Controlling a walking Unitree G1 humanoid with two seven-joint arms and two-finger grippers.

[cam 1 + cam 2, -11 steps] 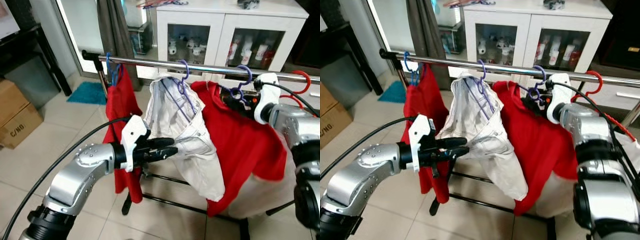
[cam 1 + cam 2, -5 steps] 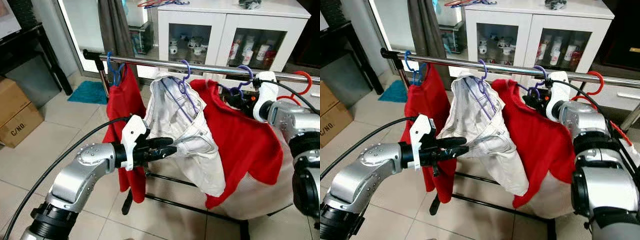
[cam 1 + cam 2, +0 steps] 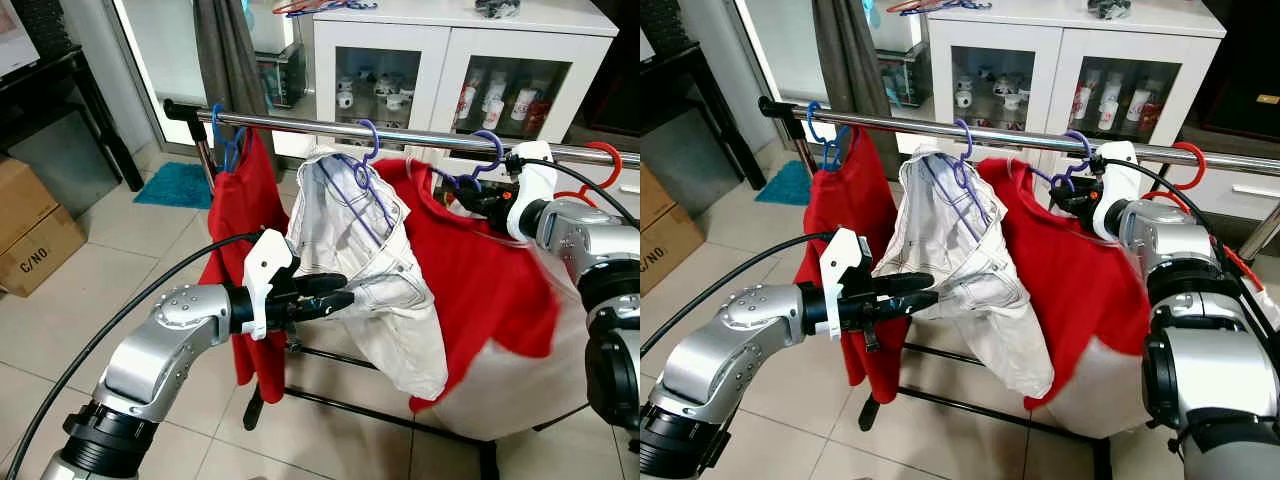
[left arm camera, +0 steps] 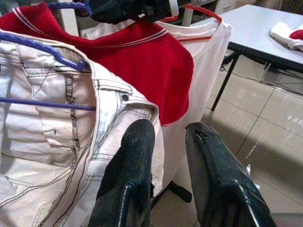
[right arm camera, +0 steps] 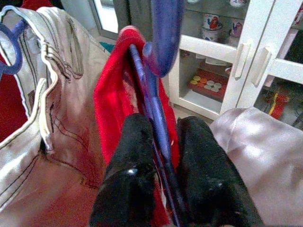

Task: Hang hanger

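Note:
A purple hanger (image 5: 158, 118) carries a red shirt (image 3: 480, 280). My right gripper (image 5: 158, 137) is shut on the hanger's neck just below the hook (image 3: 490, 148). The hook sits level with the steel rail (image 3: 300, 124); I cannot tell whether it rests on it. The shirt's lower hem is blurred. My left gripper (image 3: 345, 290) reaches in from the left at the waistband of a white denim garment (image 3: 370, 240) that hangs from another purple hanger (image 3: 368, 135). Its fingers (image 4: 135, 142) stand open beside the cloth, with nothing between them.
A red garment (image 3: 240, 210) on a blue hanger (image 3: 222, 130) hangs at the rail's left end. A red hanger (image 3: 600, 155) with a pale garment (image 3: 520, 390) hangs at the right. Behind stands a white glass-door cabinet (image 3: 440, 60). A cardboard box (image 3: 30, 235) sits left.
My right gripper has kept the purple hanger at about the same height near the rail, and the red shirt has swung. The left gripper stays at the white garment.

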